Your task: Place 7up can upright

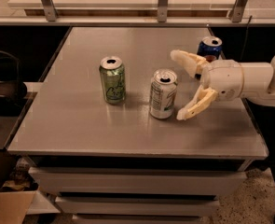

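The 7up can [163, 94], white and silver with green lettering, stands upright near the middle of the grey table [81, 125]. My gripper [180, 86] is just to its right, with its cream fingers [195, 106] spread wide and apart from the can. The gripper holds nothing.
An all-green can [112, 79] stands upright to the left of the 7up can. A blue Pepsi can [209, 49] stands at the table's far right, behind my gripper. A railing runs along the back edge. Dark furniture stands left of the table.
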You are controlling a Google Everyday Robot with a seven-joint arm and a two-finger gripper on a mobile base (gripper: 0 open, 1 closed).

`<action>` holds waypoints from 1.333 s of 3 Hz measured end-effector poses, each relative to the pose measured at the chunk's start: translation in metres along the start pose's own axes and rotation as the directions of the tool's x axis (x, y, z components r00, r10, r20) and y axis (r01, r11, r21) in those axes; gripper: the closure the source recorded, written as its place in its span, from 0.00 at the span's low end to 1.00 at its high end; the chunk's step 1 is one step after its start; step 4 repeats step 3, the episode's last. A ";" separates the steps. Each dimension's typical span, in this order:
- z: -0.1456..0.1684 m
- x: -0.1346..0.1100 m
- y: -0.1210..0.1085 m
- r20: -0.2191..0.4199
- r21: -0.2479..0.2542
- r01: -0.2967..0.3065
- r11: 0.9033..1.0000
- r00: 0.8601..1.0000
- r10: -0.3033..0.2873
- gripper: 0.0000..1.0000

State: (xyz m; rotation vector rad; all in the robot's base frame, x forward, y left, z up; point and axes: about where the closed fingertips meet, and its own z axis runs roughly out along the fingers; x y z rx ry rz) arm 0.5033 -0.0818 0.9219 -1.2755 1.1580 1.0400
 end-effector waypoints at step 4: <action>-0.055 0.012 -0.010 -0.247 0.046 -0.008 0.999 0.969 0.019 0.00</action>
